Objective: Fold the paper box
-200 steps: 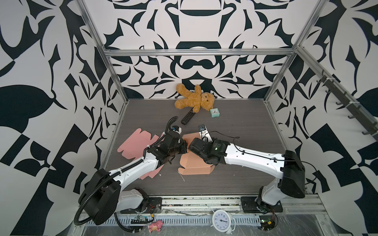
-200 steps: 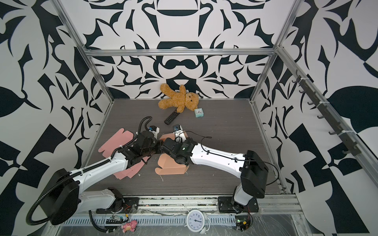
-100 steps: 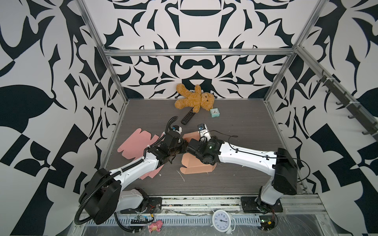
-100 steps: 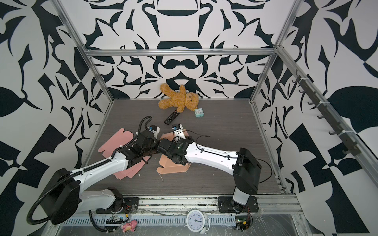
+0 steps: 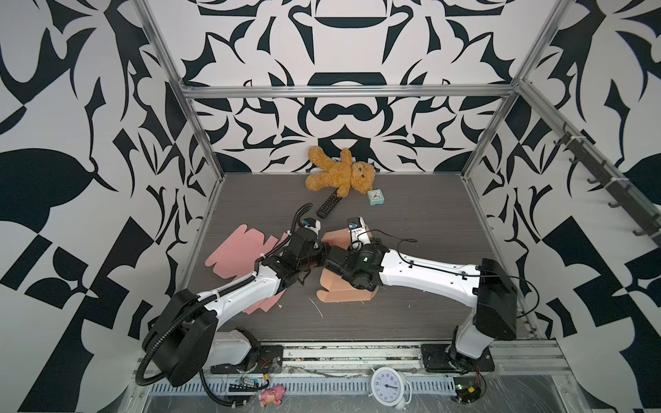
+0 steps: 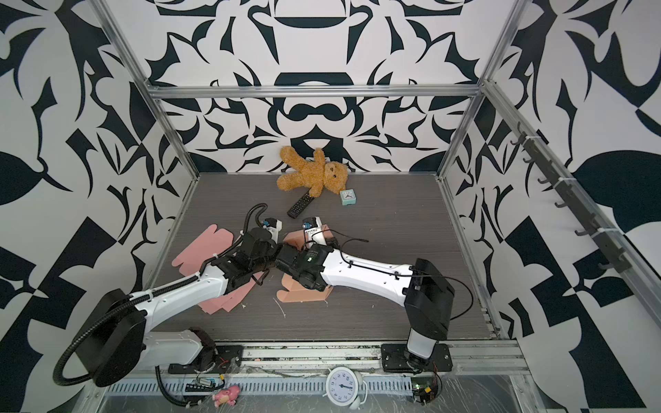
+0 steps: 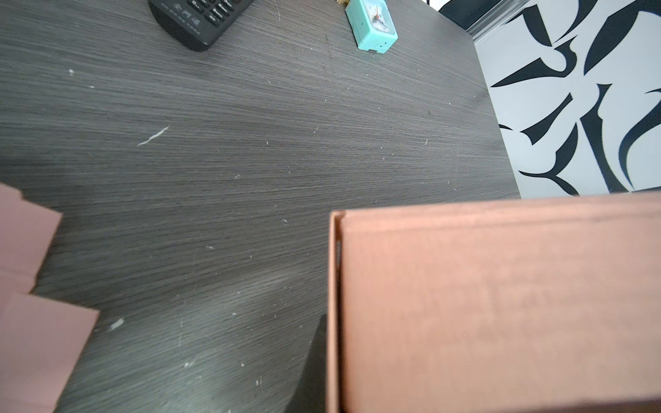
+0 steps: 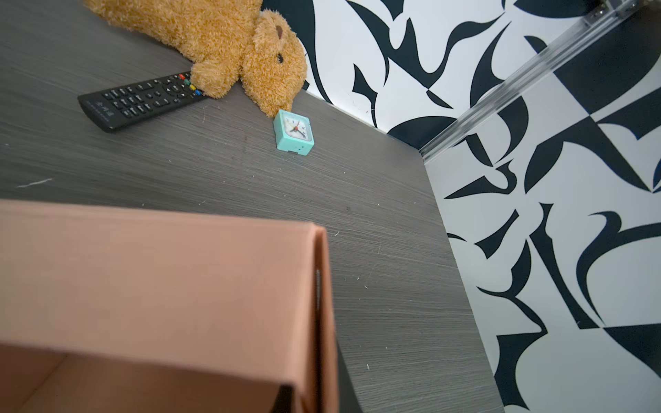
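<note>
The paper box (image 5: pixel 342 290), salmon-orange and partly folded with raised walls, sits mid-table in both top views (image 6: pixel 299 294). My left gripper (image 5: pixel 316 255) and right gripper (image 5: pixel 327 263) meet tip to tip over its left end. In the left wrist view a box wall (image 7: pixel 500 304) fills the lower right, and its edge runs straight down into the jaws. In the right wrist view another box wall (image 8: pixel 161 279) and its corner edge run into the jaws. The fingertips are hidden in both wrist views. Both grippers look shut on the box's walls.
Flat pink cardboard sheets (image 5: pixel 239 254) lie left of the box, partly under the left arm. A teddy bear (image 5: pixel 339 175), a black remote (image 5: pixel 328 204) and a small teal clock (image 5: pixel 375 196) lie by the back wall. Patterned walls enclose the table.
My right gripper has closed its jaws. The box shifted slightly. The left arm has stayed put.
</note>
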Controlling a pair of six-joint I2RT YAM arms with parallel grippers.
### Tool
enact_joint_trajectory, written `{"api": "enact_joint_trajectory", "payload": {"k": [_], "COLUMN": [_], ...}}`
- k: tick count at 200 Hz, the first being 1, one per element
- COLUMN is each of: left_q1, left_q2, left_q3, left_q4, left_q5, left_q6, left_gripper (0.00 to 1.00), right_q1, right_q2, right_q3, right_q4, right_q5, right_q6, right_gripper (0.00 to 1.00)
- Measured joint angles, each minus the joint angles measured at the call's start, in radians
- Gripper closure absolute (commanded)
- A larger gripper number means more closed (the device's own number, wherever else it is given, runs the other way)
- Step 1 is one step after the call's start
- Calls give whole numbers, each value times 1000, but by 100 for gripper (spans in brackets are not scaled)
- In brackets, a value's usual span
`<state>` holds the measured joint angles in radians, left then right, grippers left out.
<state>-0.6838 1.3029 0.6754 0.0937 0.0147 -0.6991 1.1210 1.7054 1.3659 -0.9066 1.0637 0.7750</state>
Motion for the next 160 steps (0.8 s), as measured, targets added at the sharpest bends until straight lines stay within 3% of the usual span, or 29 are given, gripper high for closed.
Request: {"api": "enact_joint_trajectory", "payload": {"k": [26, 58, 95, 125, 160], "left_q1": [-3, -7, -7, -11, -18], "left_q2": [0, 0, 0, 0, 24], "left_q3": [-8, -19, -20, -20, -20], "left_q4": [11, 15, 18, 24, 50], "left_q5": [-1, -14, -33, -39, -42], "left_q6": [-6, -11, -12, -12, -11], "left_gripper": [100, 100, 100, 100, 100], "right_q1": [0, 1, 6, 7, 7], "right_q2": [7, 26, 21, 1, 0], "right_q3": [0, 7, 6, -19, -28], "right_q4": [-12, -23, -21, -3, -3], "right_q5": [15, 17, 21, 20, 14], "right_q6": [13, 39, 63, 70, 74], "right_gripper": [100, 84, 80, 84, 96]}}
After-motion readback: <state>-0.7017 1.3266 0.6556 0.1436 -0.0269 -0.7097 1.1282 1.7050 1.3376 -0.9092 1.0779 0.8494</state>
